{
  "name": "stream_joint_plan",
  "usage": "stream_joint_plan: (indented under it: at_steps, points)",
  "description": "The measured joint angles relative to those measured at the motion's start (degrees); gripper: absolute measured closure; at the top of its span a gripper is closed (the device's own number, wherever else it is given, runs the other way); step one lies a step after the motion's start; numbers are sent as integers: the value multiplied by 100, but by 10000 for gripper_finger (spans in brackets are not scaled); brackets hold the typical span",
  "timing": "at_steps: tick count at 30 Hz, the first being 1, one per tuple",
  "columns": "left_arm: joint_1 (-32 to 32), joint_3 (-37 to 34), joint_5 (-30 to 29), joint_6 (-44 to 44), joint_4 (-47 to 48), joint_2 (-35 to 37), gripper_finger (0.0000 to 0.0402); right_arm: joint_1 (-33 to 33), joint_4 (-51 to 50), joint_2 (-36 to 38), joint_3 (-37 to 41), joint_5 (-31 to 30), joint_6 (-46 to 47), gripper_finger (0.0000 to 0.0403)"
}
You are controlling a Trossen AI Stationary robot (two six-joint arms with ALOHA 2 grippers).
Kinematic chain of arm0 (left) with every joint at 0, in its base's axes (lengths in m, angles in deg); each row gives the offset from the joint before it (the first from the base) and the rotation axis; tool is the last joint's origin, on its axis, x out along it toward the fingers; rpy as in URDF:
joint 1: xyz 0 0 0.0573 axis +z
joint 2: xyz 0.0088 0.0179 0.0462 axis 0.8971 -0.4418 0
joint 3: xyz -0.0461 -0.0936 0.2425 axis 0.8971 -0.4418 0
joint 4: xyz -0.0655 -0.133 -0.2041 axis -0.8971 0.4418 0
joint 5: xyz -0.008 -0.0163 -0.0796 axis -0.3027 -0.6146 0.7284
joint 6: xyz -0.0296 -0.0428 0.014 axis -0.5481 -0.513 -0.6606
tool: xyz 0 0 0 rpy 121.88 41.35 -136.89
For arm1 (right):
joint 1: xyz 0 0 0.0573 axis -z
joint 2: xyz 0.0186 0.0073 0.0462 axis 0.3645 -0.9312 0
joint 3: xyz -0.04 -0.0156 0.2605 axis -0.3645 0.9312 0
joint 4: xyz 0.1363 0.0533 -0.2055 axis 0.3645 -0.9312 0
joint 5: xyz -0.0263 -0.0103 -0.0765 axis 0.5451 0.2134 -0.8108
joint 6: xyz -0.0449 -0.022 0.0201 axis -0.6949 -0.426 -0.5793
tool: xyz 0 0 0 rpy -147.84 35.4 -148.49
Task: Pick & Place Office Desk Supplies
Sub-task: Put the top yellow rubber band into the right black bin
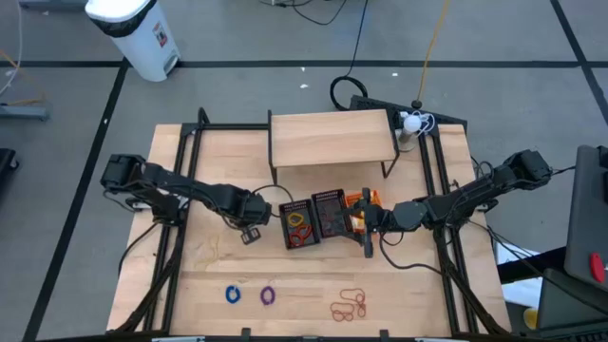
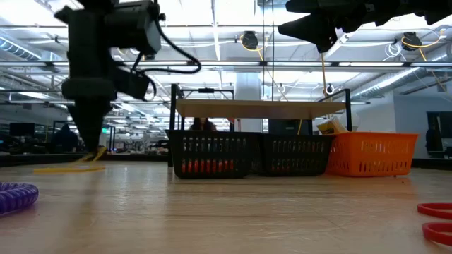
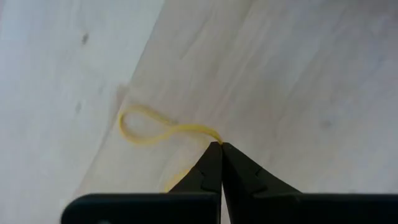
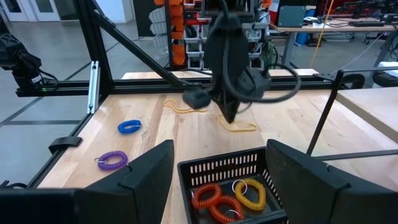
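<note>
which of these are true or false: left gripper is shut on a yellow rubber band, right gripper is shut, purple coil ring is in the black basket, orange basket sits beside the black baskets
1. The left gripper is shut on the thin yellow rubber band on the wooden table. True.
2. The right gripper is shut. False: it is open, above the black mesh basket next to the one holding orange and yellow coils.
3. The purple coil ring lies in that basket. False: it lies on the table beside the blue coil ring.
4. The orange plastic basket stands beside the black baskets. True.

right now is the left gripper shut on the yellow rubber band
Yes, in the left wrist view the left gripper has its fingertips pressed together on the end of the yellow rubber band lying on the table.
</note>
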Motion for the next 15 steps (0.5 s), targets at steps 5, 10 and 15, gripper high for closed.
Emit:
stream_joint_plan:
  at_steps: [5,10,15]
  points:
    - [-104,610,48,234,338,269,401,-1,0,0,0,-2,-32,156]
    - [-321,1355,11,556,553,552,401,1,2,0,0,-1,-49,156]
    - [-656,2197,-312,927,613,753,401,1,40,0,0,0,-52,156]
